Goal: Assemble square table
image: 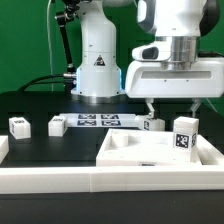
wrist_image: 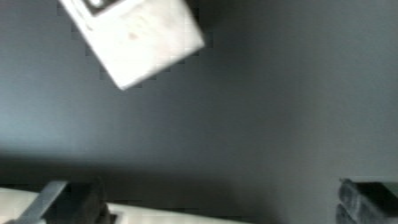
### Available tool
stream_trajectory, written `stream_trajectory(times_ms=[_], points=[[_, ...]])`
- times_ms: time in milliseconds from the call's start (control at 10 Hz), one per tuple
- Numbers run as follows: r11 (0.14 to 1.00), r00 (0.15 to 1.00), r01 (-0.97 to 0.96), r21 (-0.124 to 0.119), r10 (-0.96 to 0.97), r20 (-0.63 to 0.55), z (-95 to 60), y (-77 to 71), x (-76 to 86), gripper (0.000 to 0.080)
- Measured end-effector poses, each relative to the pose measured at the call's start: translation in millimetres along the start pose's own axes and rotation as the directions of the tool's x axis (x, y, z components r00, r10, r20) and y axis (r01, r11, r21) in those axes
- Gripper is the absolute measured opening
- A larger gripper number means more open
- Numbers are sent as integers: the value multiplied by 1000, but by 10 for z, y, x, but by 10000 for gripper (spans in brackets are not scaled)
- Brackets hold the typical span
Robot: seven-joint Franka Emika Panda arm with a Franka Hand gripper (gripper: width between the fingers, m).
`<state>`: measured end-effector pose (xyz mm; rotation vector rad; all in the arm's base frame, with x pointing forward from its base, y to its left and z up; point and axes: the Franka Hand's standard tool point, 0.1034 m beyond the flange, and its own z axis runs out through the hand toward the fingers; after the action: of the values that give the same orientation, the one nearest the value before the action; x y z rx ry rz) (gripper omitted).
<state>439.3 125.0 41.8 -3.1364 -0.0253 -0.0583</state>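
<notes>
The white square slab (image: 150, 150) lies flat at the exterior view's right front, recessed holes facing up. Two small tagged leg blocks (image: 18, 125) (image: 56, 125) sit on the black table at the left. A third (image: 150, 123) rests behind the slab, and a taller one (image: 183, 135) stands upright at its right front. My gripper (image: 172, 108) hangs open above the slab's back edge, with nothing between its fingers. In the blurred wrist view the gripper (wrist_image: 214, 200) spans dark table, its fingertips (wrist_image: 63, 200) wide apart, and a pale edge (wrist_image: 151, 214) shows near one of them.
The marker board (image: 97, 121) lies flat before the robot base (image: 97, 70), and a tagged leg block shows in the wrist view. A long white rail (image: 100, 182) runs along the front, with a short return (image: 3, 150) at the left.
</notes>
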Motion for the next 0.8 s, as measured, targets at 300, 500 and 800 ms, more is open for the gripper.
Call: stream_trajectory(times_ms=[300, 500, 800], points=[[999, 999, 40, -5, -41, -20, 43, 56, -11, 649], [999, 999, 41, -5, -41, -19, 45, 56, -12, 649], [984, 984, 176, -13, -176, -21, 63, 53, -19, 649]])
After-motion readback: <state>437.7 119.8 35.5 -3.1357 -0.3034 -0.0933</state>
